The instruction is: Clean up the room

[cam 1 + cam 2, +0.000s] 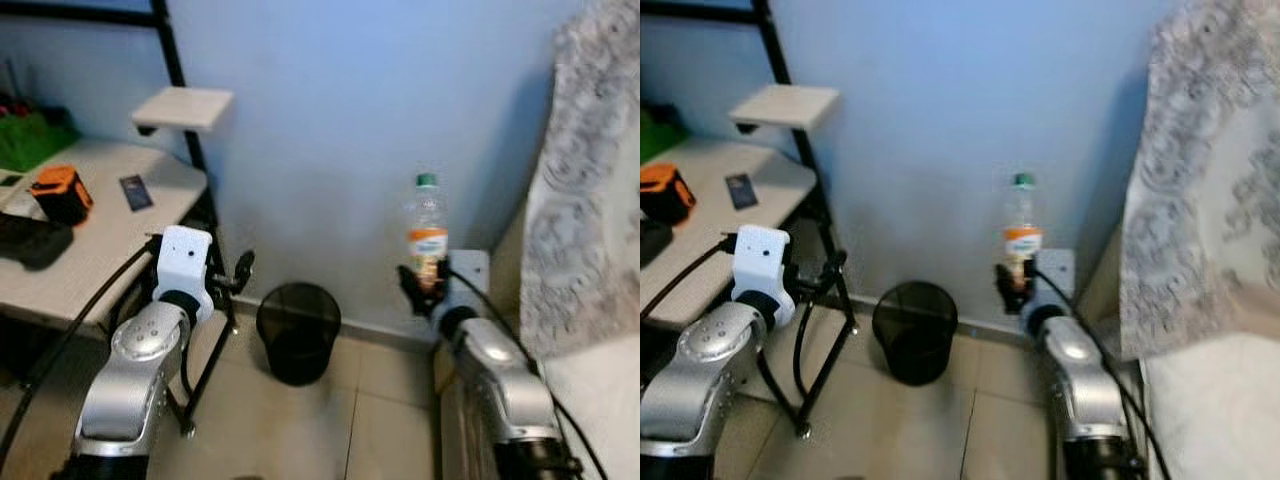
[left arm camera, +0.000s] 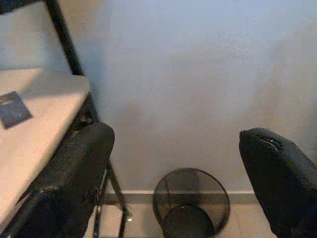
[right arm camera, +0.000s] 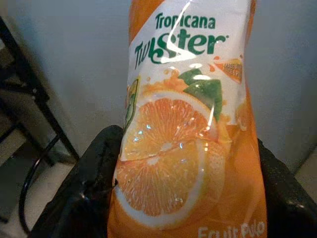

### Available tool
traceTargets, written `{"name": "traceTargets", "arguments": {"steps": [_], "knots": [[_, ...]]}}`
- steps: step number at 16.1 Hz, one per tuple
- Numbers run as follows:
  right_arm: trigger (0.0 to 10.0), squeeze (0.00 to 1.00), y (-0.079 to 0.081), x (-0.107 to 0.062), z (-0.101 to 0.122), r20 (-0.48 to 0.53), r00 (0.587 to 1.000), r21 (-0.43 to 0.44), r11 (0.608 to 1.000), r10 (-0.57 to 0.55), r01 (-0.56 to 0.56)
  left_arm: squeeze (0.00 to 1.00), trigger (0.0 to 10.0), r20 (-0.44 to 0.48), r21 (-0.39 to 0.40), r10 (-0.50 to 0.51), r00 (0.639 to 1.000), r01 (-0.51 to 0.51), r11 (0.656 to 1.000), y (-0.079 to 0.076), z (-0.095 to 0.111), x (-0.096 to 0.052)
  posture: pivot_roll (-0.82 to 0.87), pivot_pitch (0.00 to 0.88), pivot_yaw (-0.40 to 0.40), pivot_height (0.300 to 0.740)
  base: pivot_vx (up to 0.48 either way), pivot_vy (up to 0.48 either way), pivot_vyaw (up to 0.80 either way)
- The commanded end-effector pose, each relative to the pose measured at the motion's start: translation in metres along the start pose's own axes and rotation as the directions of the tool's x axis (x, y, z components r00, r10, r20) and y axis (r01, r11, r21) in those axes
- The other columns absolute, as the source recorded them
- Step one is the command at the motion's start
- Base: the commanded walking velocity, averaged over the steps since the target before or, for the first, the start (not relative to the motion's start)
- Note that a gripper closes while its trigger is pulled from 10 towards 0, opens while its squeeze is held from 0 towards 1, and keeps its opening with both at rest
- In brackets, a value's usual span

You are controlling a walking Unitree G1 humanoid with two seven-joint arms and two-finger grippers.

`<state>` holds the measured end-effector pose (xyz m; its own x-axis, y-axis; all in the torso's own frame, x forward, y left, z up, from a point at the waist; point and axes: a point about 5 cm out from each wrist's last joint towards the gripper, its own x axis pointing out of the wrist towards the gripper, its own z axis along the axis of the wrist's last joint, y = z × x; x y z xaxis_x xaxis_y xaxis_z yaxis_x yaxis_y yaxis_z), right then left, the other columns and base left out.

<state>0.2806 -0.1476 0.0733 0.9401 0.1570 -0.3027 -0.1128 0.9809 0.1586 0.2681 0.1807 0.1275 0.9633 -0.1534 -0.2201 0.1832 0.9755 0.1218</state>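
Note:
My right gripper point(image 1: 423, 285) is shut on a plastic juice bottle point(image 1: 426, 232) with a green cap and an orange label, held upright in front of the blue wall. The right wrist view shows the bottle's orange label point(image 3: 185, 129) pressed between the black fingers point(image 3: 81, 193). A black mesh wastebasket point(image 1: 298, 330) stands on the tiled floor against the wall, lower and to the left of the bottle. My left gripper point(image 1: 238, 275) is open, raised beside the table's leg; in the left wrist view its fingers point(image 2: 74, 173) frame the wastebasket point(image 2: 191, 203).
A white table point(image 1: 100, 230) on a black frame stands at the left, carrying an orange-black device point(image 1: 62, 193), a dark card point(image 1: 135, 192) and a black object point(image 1: 30, 242). A small white shelf point(image 1: 183, 107) juts from the frame. A patterned curtain point(image 1: 585, 180) hangs at the right.

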Motion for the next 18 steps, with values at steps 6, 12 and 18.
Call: {"name": "traceTargets", "arguments": {"steps": [6,12,18], "knots": [[10.0,0.0,0.0116,0.0033,0.0029,0.013,0.999,0.002,0.999,0.033,-0.033,0.0,10.0,0.0,0.02,0.01,1.0,-0.01,1.0,0.0053,0.0016,-0.0009,0.02,0.0,-0.019,0.74,0.319,0.0,0.0],[10.0,0.0,0.0103,0.0033,0.0017,0.012,1.0,0.0,1.0,0.02,-0.02,0.0,10.0,0.002,0.026,0.001,1.0,-0.001,1.0,0.0037,0.0011,-0.0009,0.02,0.0,-0.019,0.74,0.318,0.0,0.0],[10.0,0.0,0.0107,0.003,-0.0004,0.006,1.0,-0.001,1.0,0.023,-0.023,0.0,10.0,0.002,0.032,-0.006,1.0,0.006,0.999,0.0027,0.0006,-0.0015,0.02,0.0,-0.019,0.74,0.317,0.0,0.0]]}}
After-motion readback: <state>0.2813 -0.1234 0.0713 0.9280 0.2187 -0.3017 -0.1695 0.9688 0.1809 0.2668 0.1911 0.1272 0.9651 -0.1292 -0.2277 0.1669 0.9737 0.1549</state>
